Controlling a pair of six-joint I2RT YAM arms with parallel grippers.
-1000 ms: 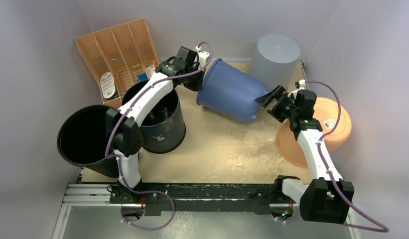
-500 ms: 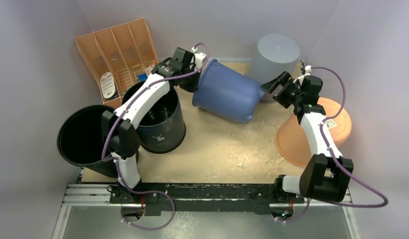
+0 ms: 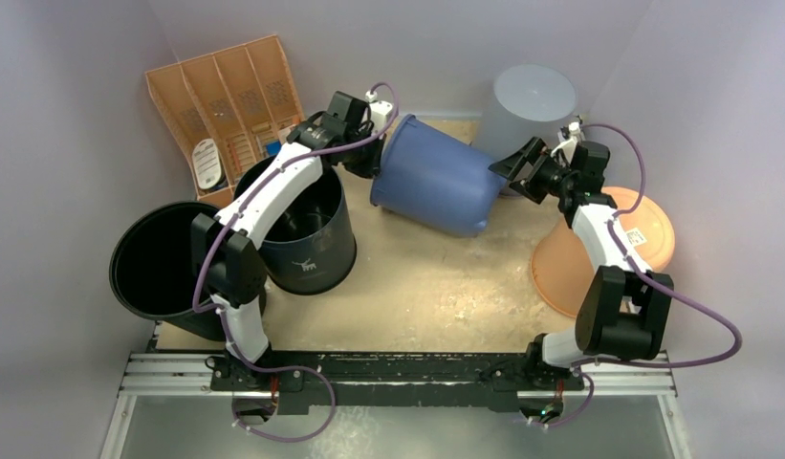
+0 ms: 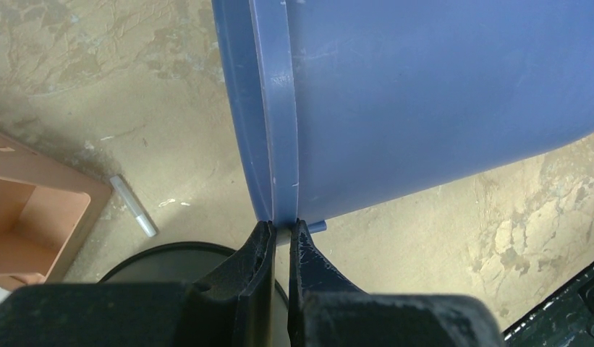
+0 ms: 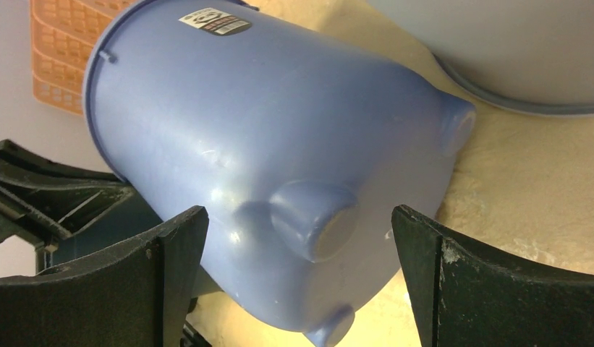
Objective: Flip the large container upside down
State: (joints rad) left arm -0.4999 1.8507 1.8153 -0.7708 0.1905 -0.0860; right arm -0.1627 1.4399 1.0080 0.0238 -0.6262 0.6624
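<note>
The left gripper (image 4: 283,225) has its jaws pinched shut on the rim (image 4: 276,108) of the large blue container (image 4: 438,94), with the lip caught between the two fingers. Beyond those jaws the container lies tilted on its side, mouth toward them and base pointing away. A dark bucket (image 3: 312,239) sits just beneath them. This rim hold looks meant as the handle for tipping the container over.

The right gripper (image 5: 297,217) has its jaws spread fully, holding nothing. The container's footed base is straight ahead between them, and no contact can be made out. It is probably poised to brace or push that end. An upturned grey bin (image 3: 532,100) stands past the base, and an orange basin (image 3: 646,239) lies behind the wrist.

A second ago the right gripper hung nearer the basin; it has since shifted away at about the same height. The left grip is unchanged, and the container has shifted slightly toward it.
</note>
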